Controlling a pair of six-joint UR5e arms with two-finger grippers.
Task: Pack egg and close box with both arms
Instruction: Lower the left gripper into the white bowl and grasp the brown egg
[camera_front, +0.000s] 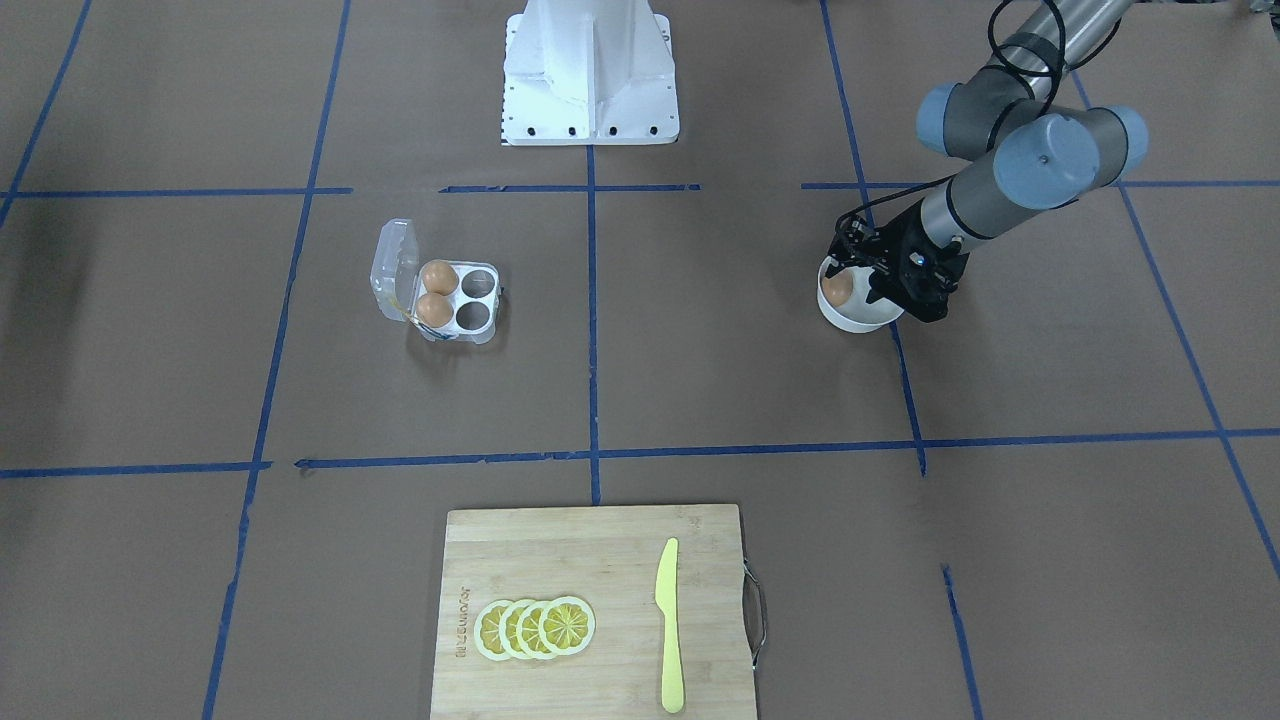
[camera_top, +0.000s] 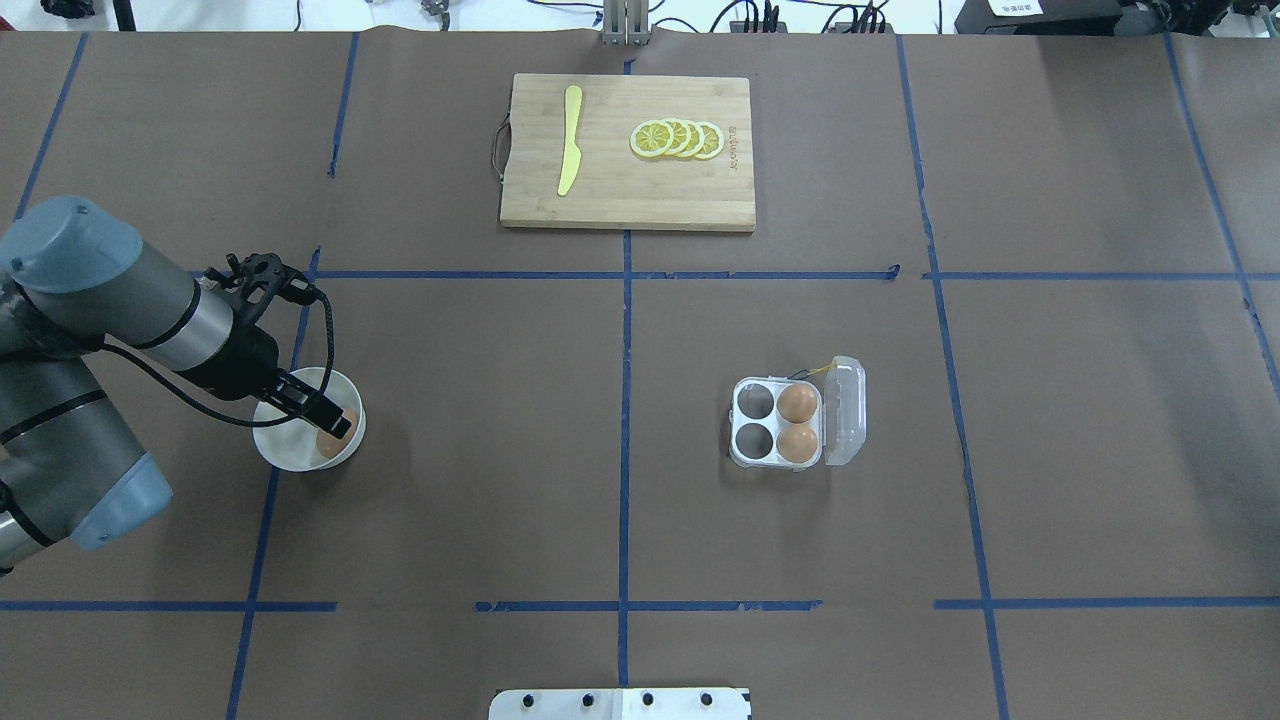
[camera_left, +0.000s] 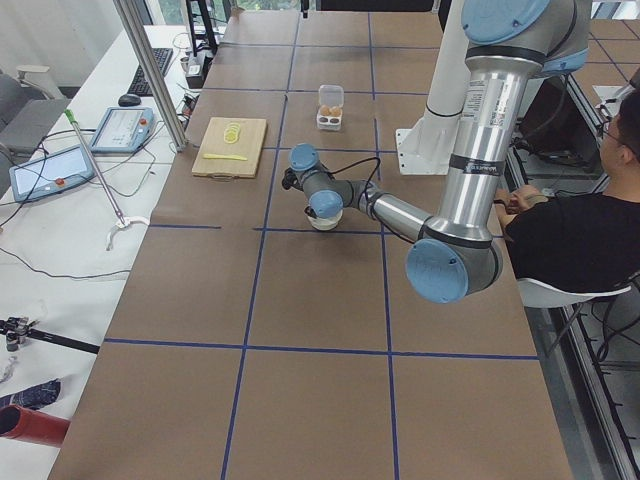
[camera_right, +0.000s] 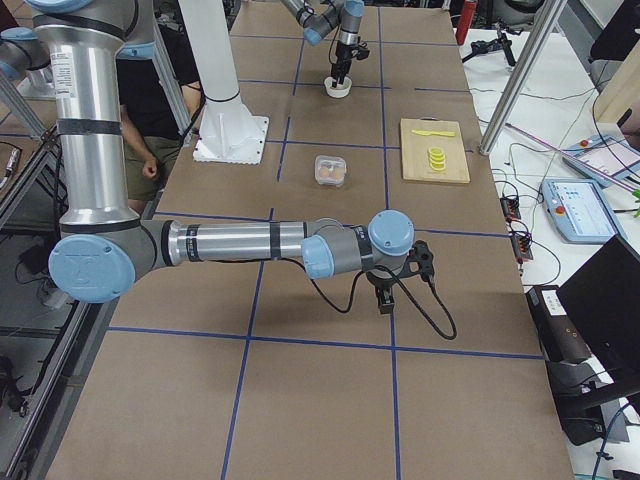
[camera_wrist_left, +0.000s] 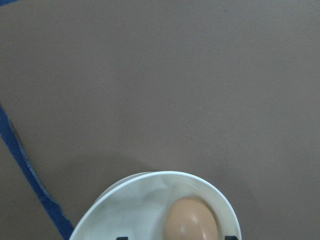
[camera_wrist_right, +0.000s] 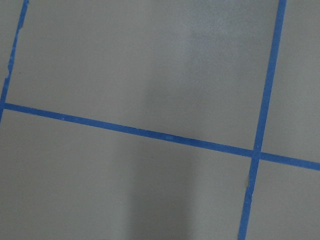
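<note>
Orange-brown egg (camera_wrist_left: 191, 220) in white bowl (camera_top: 272, 448), left tool (camera_top: 335, 425) down over it, spread apart, right tool (camera_right: 384, 303) far off, state unclear.

Bright, even overhead light — soft shadows; left wrist view slightly blurred

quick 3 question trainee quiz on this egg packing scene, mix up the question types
1. True or false: the hinged lid of the small clear plastic egg carton is shut.
2. How many orange-brown eggs sit in the carton's cells?
3. The third egg lies in: A) the round white bowl; B) a carton cell; C) the carton's lid.
Key: 1 false; 2 two; 3 A.
</note>
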